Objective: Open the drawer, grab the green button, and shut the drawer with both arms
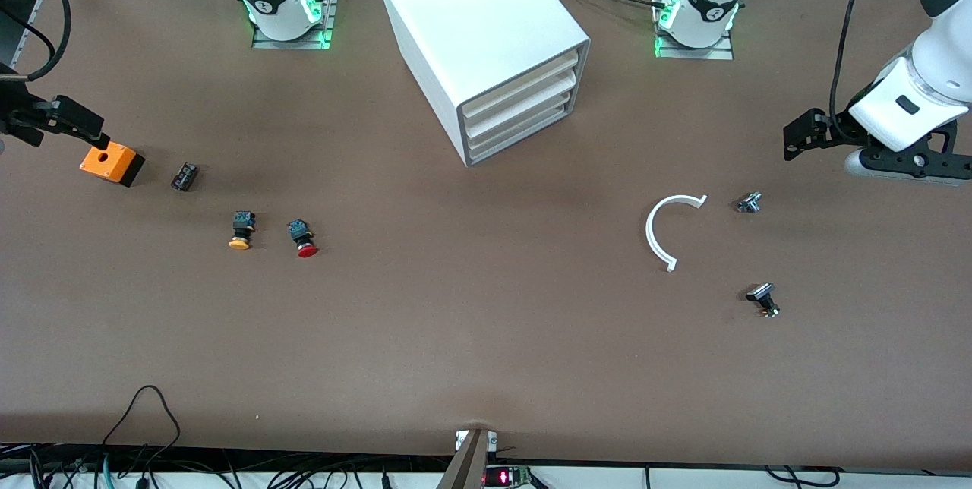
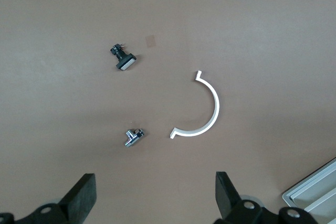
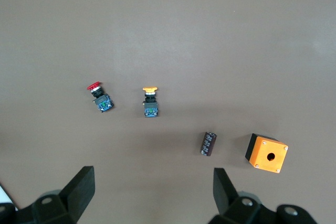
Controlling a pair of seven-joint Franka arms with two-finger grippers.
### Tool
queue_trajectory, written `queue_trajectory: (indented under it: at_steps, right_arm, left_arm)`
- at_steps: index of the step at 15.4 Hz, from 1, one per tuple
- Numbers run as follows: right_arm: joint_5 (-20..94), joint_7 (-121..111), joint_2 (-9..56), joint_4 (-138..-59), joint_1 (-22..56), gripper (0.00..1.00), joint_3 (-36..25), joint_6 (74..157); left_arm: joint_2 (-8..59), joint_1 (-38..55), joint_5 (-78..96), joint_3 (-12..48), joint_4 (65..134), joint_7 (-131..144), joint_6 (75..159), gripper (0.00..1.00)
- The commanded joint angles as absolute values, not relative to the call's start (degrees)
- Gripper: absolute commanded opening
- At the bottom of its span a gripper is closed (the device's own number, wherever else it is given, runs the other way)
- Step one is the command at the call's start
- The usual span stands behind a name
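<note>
Front view: nearest the desk's front edge a small metal part, then a white arc and red-capped button are seen, then the cabinet toward the back edge, its lowest drawer shut. No green button is visible; it is judged light, rigid, best pinched across its body. Left gripper and right gripper, both spread wide and empty, are held at the desk's ends.

The cabinet stood closed in the middle of the surface, and the wide strip nearer the front camera lay bare. Toward the left arm's end, a white curved piece and two small metal parts lay in the way. Toward the right arm's end lay an orange box, a small black part, and the orange-capped button and red-capped button.
</note>
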State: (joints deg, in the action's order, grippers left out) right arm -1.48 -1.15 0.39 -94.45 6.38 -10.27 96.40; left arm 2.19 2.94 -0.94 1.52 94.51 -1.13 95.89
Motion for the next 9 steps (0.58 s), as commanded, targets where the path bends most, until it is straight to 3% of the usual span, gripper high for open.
queue_trajectory:
  at_steps: [1,9]
  right_arm:
    - [-2.02,-1.23,-0.09,-95.10,6.24,1.00,-10.20,96.85]
    - [-1.76,-1.14,-0.17,-94.48,5.98,1.00,-10.37,96.42]
  left_arm:
    - [3.08,2.72,0.09,1.58,92.55,-1.58,94.66,1.00]
    - [3.08,2.72,0.52,1.32,92.46,-1.84,94.57,1.00]
